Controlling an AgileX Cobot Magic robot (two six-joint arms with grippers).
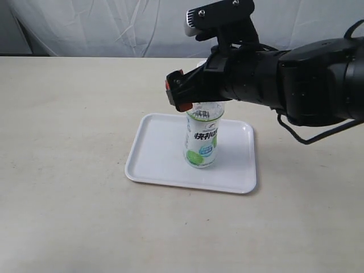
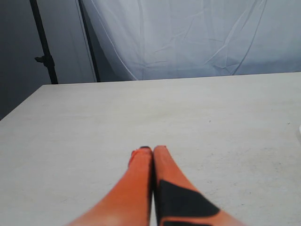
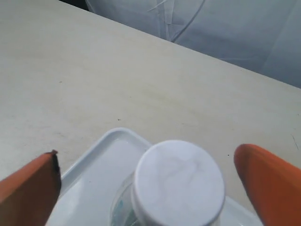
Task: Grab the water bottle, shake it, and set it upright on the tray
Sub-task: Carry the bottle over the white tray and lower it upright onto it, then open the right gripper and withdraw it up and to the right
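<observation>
Currently, bottle: small clear plastic water bottle [image 1: 201, 142], white-capped with a green-and-white label, is stood upright on the tray, right of its centre.
Tray: flat white rectangular plastic tray [image 1: 156, 153], laid mid-frame on the beige desk [image 1: 68, 170].
Right pincer [image 1: 176, 95]: spread; orange fingers [image 3: 268, 183] are seen either side of the cap [image 3: 178, 181], apart from it.
Left pincer [image 2: 153, 149]: pressed together, above the desk.

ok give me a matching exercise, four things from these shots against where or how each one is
Things:
1 water bottle
2 tray
3 left end effector
4 right end effector

States:
a shut, above bare table
b open, straddling the white cap
c lying flat on the table
d standing upright on the tray

Pairs: 1-d, 2-c, 3-a, 4-b
</observation>
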